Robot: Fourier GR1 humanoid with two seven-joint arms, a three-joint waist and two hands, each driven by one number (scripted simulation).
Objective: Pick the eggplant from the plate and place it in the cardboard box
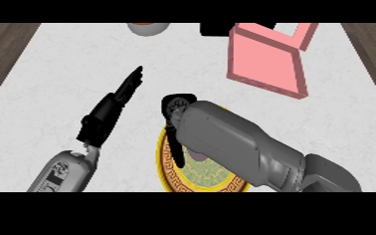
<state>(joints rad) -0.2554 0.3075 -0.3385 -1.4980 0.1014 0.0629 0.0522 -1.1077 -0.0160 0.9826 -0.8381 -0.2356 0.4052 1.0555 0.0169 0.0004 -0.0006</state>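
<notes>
White marbled table (pixel 73 69), seen from above. Plate (pixel 167 172), gold-rimmed with a green centre, near the lower edge; the right forearm crosses over it, so most of its surface is hidden. Eggplant: not clearly visible; a small purplish patch beneath the forearm may be part of it, presumably on the plate. Right hand (pixel 176 107), black, at the plate's far rim, turned downward as if for a grasp; whether its fingers are spread or closed cannot be told. Left hand (pixel 121 97), fingers straight and together, resting apart to the left, holding nothing. Box (pixel 268 62), pink, open, tilted, at upper right, well apart from the plate. Bowl (pixel 147 28) at the top edge.
</notes>
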